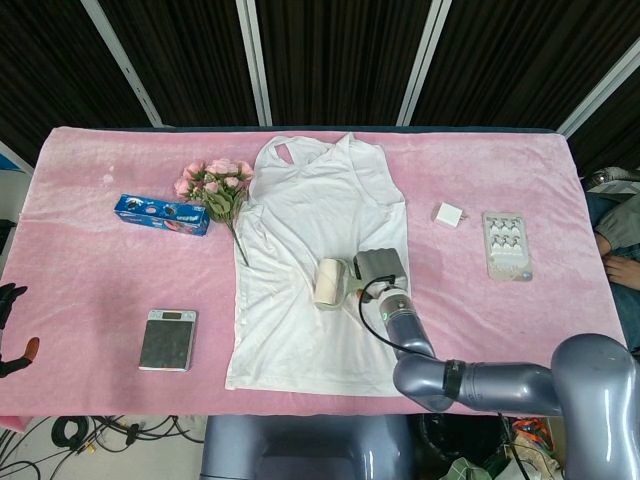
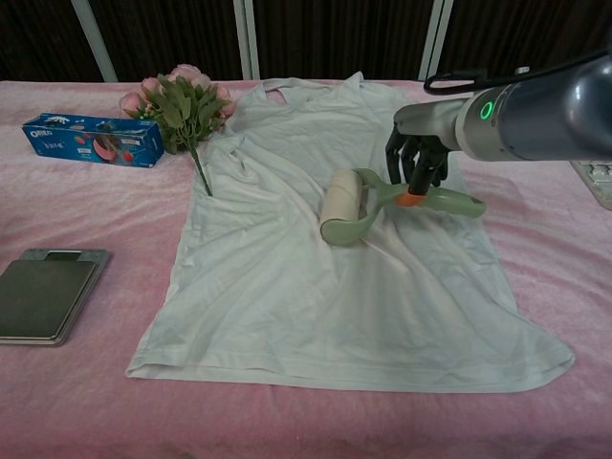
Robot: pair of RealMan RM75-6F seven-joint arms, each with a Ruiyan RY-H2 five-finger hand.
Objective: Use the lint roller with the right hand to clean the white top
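While my right robot hand (image 2: 418, 163) grips the lint roller (image 2: 368, 202) by its handle, drum resting mid-chest on the white top (image 2: 316, 268), loose folds could bunch and drag under it. Beyond the top's left shoulder, a blue box (image 2: 94, 139) reads "OREO".

White top (image 2: 316, 277), pink tablecloth (image 2: 86, 402), green lint roller (image 2: 368, 203).

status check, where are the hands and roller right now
Right hand grips lint roller handle, roll down on white top, mid-shirt. Left hand idle at far table edge, state unclear. Nothing blocking the roller.
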